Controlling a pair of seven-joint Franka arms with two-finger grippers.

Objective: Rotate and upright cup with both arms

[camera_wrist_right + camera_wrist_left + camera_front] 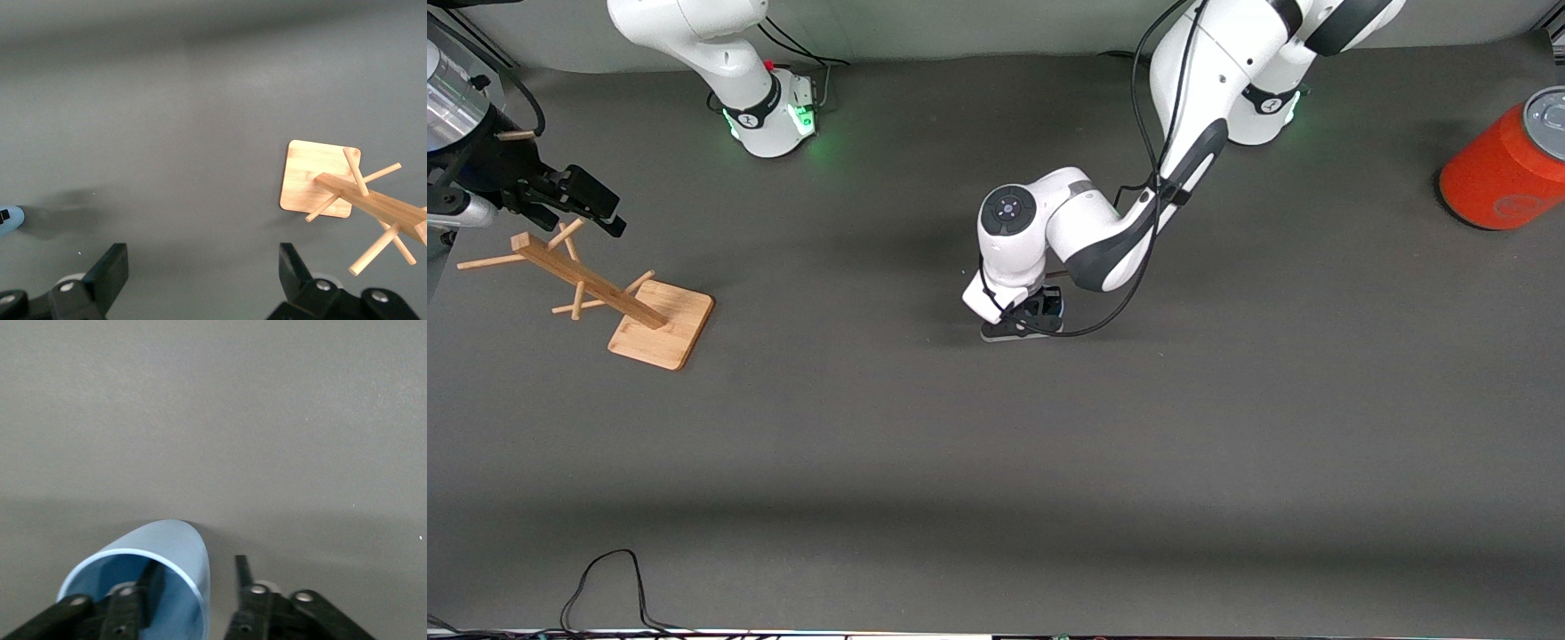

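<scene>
Front view. Table (996, 462): one, dark grey. Arms: two. The left arm reaches down to the middle of the table, and its left gripper (1040, 318) sits low there, hiding nearly all of the cup (1056, 307); only a sliver of blue shows. The right gripper (574, 200) hangs over the wooden rack (618, 302) at the right arm's end of the table and waits. Wooden rack: one, on a square base. Orange-red can (1507, 164): one, at the left arm's end of the table, well apart from the cup.

Left wrist view. Cup (167, 563): one, pale blue, standing upright on the table with its mouth toward the camera. One finger (150, 583) of the left gripper (197, 583) is inside the mouth and the other outside, straddling the wall; the jaws appear to be opening, a gap showing at the outer finger. Step in hand, as judged: letting go of the cup's rim. The next move calls for drawing the gripper clear of the cup.

Right wrist view. Right gripper (203, 270): jaws released, holding nothing. Rack (347, 187): one. The cup (10, 220) is just visible at the frame's edge.
</scene>
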